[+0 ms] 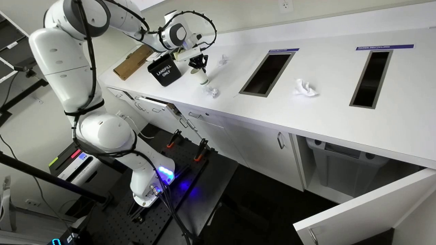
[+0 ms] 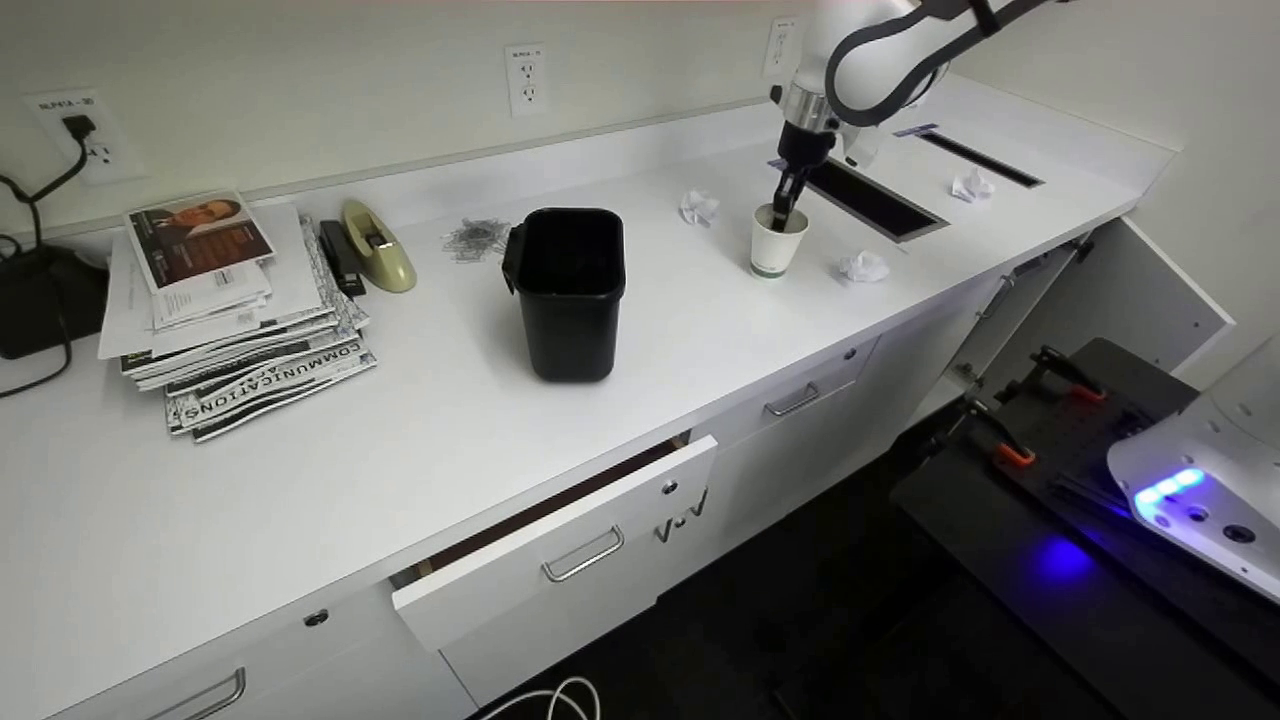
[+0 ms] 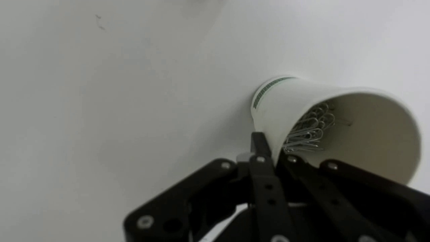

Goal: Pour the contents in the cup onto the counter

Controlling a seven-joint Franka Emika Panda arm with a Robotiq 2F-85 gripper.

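Observation:
The white paper cup (image 1: 199,77) with a green band near its base is at or just above the white counter (image 1: 327,114). It also shows in an exterior view (image 2: 772,250) and in the wrist view (image 3: 285,101). It looks about upright; I cannot tell whether its base touches. Silver paper clips (image 3: 307,131) lie inside the cup, seen only in the wrist view. My gripper (image 3: 273,151) is shut on the cup's wall at the rim, one finger outside and one inside. The gripper (image 2: 783,212) points down into the cup. The inner fingertip is mostly hidden by the wall.
A black bin (image 2: 570,335) stands beside the cup. Crumpled papers (image 1: 305,88) lie around. Two slots (image 1: 267,74) are cut into the counter. A paper clip pile (image 2: 475,238), tape dispenser (image 2: 380,248) and magazine stack (image 2: 260,345) lie farther along. A drawer (image 2: 560,550) stands open.

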